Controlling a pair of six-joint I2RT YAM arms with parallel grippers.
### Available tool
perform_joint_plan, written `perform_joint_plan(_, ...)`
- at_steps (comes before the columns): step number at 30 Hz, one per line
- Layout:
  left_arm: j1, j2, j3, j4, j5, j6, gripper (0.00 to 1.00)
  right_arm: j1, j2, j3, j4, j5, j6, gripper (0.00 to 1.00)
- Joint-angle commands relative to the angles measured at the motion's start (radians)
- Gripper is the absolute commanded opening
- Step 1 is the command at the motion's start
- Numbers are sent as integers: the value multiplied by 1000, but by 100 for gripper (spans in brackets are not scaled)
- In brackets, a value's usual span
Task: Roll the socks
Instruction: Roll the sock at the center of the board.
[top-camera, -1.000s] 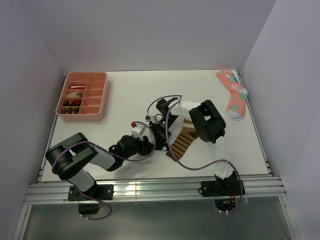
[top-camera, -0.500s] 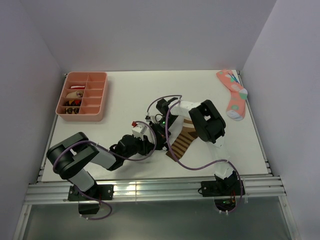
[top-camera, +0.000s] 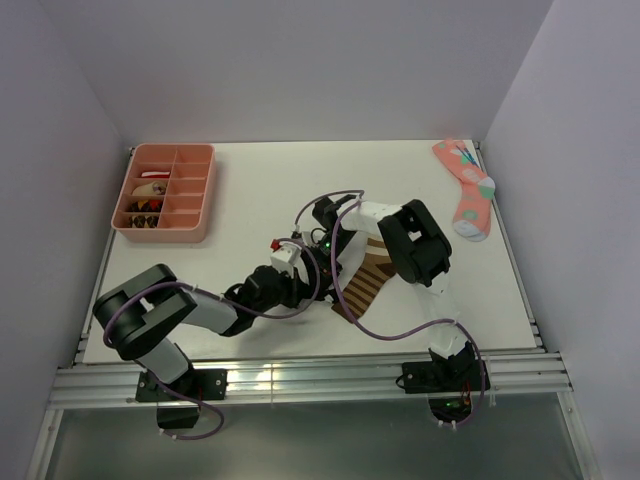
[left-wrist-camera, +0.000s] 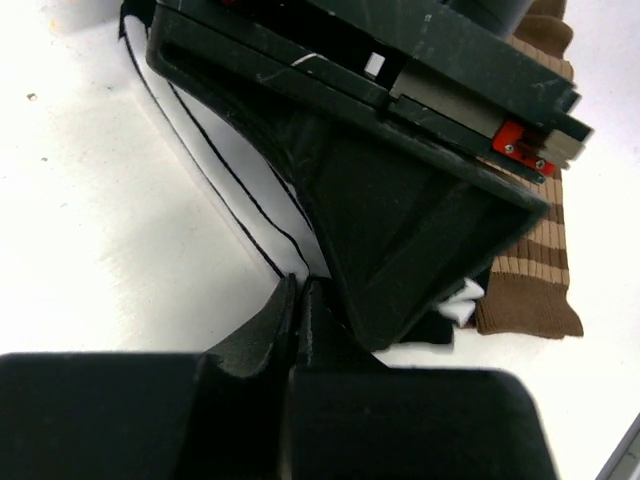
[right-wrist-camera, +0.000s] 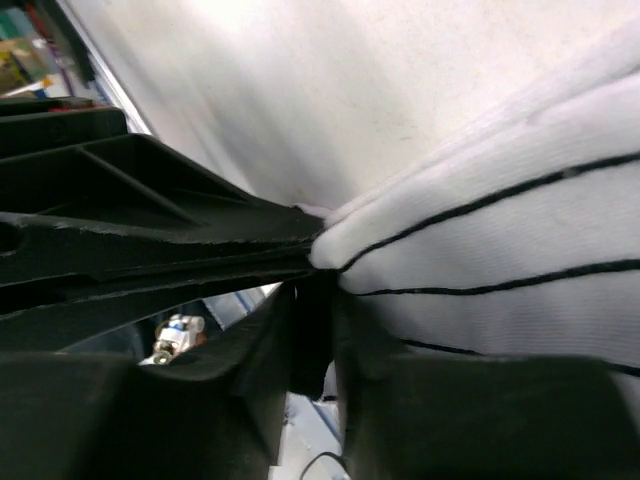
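The white sock (right-wrist-camera: 520, 210) with thin black stripes lies bunched at the table's middle; its edge (left-wrist-camera: 228, 182) meets my left gripper (left-wrist-camera: 300, 287), which is shut on a fold of it. The left fingers (right-wrist-camera: 160, 235) reach in from the left and pinch that fold. My right gripper (right-wrist-camera: 315, 305) hangs right over the same spot with its jaws a little apart, next to the fold. The brown-and-tan striped sock (top-camera: 368, 285) lies flat just right of both grippers (top-camera: 305, 280), and its cuff (left-wrist-camera: 530, 280) shows behind the right gripper's body. From above, the white sock is hidden under the grippers.
A pink sock (top-camera: 468, 195) with coloured dots lies at the far right edge. A pink compartment tray (top-camera: 206, 195) holding small items stands at the back left. The right arm's elbow (top-camera: 415, 245) towers over the brown sock. Purple cables loop round both arms.
My left gripper has closed on the white sock's fold and shifted slightly right. The right gripper's jaws have parted a little from shut.
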Motion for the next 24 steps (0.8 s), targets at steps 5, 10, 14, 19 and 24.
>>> perform_joint_plan(5,-20,-52,54,-221,-84,-58,0,-9,-48,-4,79,142,-4,46)
perform_joint_plan(10,-22,-95,70,-308,-133,-119,0,-38,-123,-27,117,165,4,53)
perform_joint_plan(14,-26,-107,75,-338,-151,-136,0,-67,-165,-44,135,173,-1,54)
perform_joint_plan(19,-26,-110,81,-353,-156,-145,0,-79,-205,-75,152,220,-51,54)
perform_joint_plan(24,-26,-112,96,-365,-145,-142,0,-79,-258,-110,169,231,-125,55)
